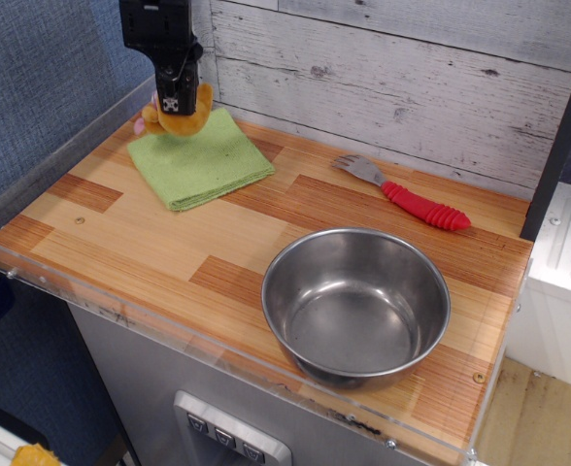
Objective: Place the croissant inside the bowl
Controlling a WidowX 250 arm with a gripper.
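My black gripper [175,104] hangs at the back left and is shut on the croissant [188,118], a small golden-brown toy pastry with a pink bit showing at its left end. The croissant is lifted clear of the surface, above the far corner of the green cloth. The shiny steel bowl [295,258] stands empty at the front right of the wooden table, well away from the gripper.
A folded green cloth [201,160] lies at the back left under the gripper. A fork with a red handle [414,203] lies at the back right. A clear plastic lip [120,303] runs along the table's front and left edges. A plank wall stands behind.
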